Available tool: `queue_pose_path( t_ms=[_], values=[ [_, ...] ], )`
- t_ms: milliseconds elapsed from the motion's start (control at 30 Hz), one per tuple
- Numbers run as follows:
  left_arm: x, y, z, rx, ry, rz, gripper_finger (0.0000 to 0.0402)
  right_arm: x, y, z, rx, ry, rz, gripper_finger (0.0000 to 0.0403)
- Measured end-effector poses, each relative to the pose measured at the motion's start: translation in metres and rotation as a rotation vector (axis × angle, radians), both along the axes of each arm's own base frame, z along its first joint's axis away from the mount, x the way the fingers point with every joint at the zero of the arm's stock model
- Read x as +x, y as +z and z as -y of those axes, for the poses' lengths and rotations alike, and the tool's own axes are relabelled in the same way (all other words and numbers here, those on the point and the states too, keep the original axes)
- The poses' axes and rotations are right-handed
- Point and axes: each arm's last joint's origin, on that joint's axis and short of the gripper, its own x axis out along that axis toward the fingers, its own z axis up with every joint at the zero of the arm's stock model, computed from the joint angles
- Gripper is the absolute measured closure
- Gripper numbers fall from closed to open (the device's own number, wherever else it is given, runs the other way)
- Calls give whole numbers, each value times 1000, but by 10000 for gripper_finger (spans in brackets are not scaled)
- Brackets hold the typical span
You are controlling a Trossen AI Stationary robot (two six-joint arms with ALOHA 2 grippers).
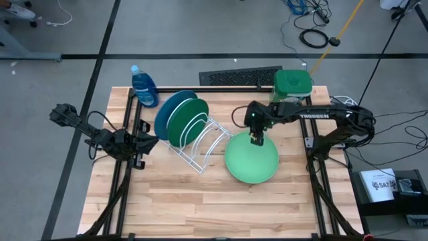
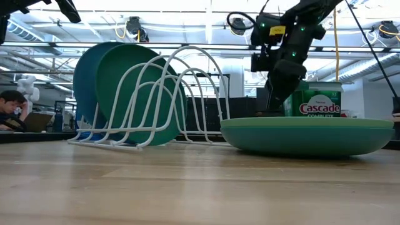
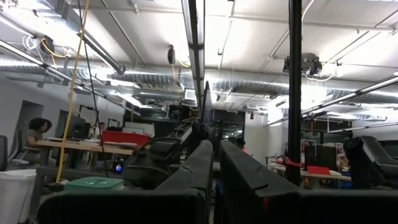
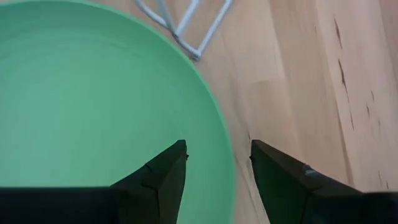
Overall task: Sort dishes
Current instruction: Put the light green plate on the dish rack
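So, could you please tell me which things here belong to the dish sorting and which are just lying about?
Belong to the job:
light green plate, flat on the table under the open right claw
blue plate and dark green plate, standing in the white wire rack

Lying about:
blue bottle
green-lidded tub

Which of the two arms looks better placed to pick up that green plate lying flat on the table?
The right one. Its claw hangs open over the light green plate, fingers astride its rim. The left claw sits closed at the table's left edge, past the white rack.
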Motion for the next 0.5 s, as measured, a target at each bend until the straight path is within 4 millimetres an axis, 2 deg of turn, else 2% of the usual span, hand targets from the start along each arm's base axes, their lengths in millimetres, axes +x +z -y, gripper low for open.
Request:
queue_pose_path(
  t_ms=[300,500],
  values=[
    [0,0,0,0,5,-6,371,-9,-1,18,64,-16,7,229],
    [0,0,0,0,5,-6,371,-6,-14,20,94,-20,-53,229]
  ],
)
